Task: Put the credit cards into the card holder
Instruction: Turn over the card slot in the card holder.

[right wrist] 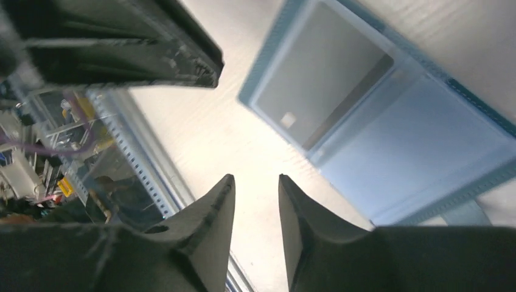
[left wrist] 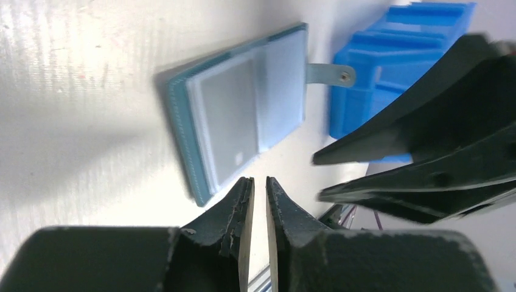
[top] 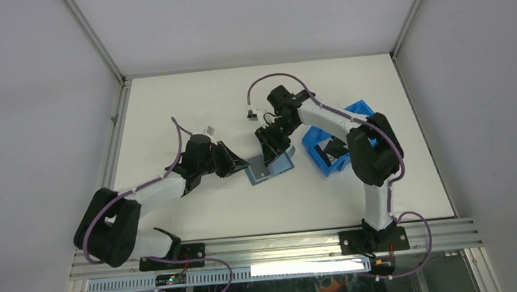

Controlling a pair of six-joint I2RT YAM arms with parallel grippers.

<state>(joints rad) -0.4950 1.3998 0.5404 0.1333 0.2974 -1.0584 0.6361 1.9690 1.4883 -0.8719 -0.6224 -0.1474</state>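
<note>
While the card holder (top: 269, 167) lies open on the desk (top: 190, 109), one grey card (right wrist: 316, 103) already sits in its pocket; any other cards I cannot spot. The left jaws are nearly pressed together, the right jaws slightly spread, both empty.

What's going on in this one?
The card holder lies open on the table with a grey card already in one pocket. Both arms hover at it, the left gripper almost closed and empty, the right gripper open and empty. The blue bin sits beside.
</note>
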